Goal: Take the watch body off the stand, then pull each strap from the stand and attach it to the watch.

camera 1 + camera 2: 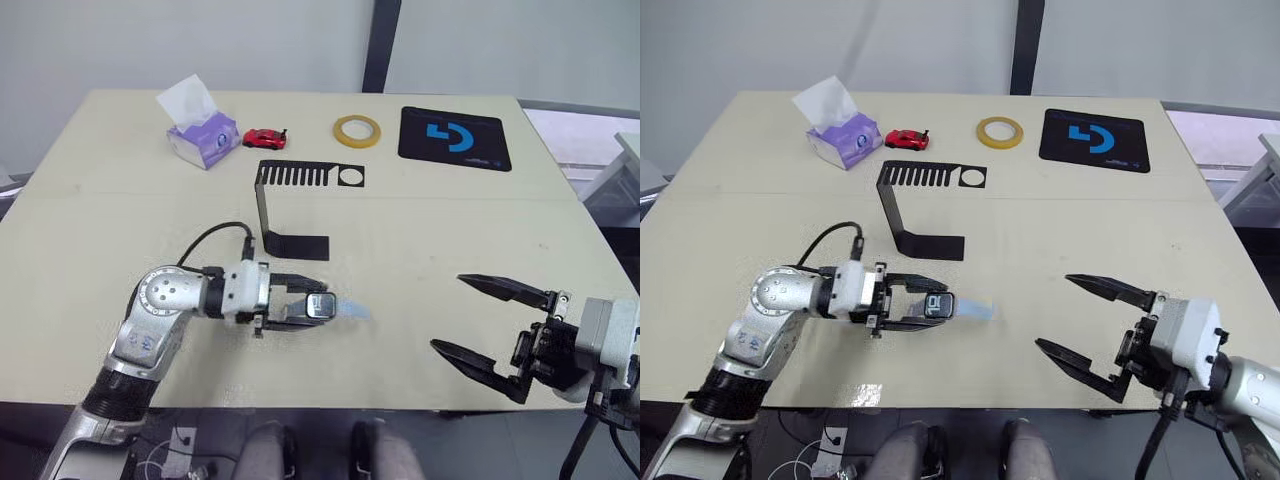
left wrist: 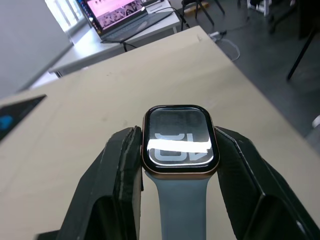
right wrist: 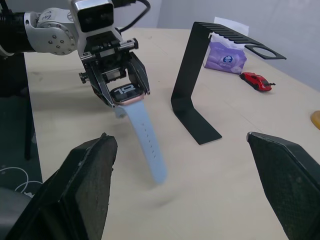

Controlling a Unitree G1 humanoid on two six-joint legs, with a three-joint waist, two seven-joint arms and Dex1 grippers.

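1. Watch body [image 2: 180, 140] is sitting clamped between the two fingers of my left pincer [image 1: 312, 308], which is hovering low over the near left part of the tabletop [image 1: 420, 250].
2. One pale blue strap [image 3: 146, 145] is hanging from the watch body, already attached, with its free end reaching down toward the tabletop; whether that end is touching the surface I cannot tell.
3. A shorter pale stub seems to be showing on the far side of the case in the right wrist view, but it is too blurred for me to call it a second strap.
4. My right pincer [image 1: 1080, 325] is holding nothing, its fingers spread wide apart, well to the right of the watch and near the front edge.
5. The stand [image 1: 290, 205] is standing upright just beyond my left pincer, its slotted top plate carrying nothing.
6. Farther back, a tissue box [image 1: 203, 138], a red toy car [image 1: 264, 137], a roll of yellow tape [image 1: 357, 130] and a black mat [image 1: 454, 138] are lying in a row along the far side.
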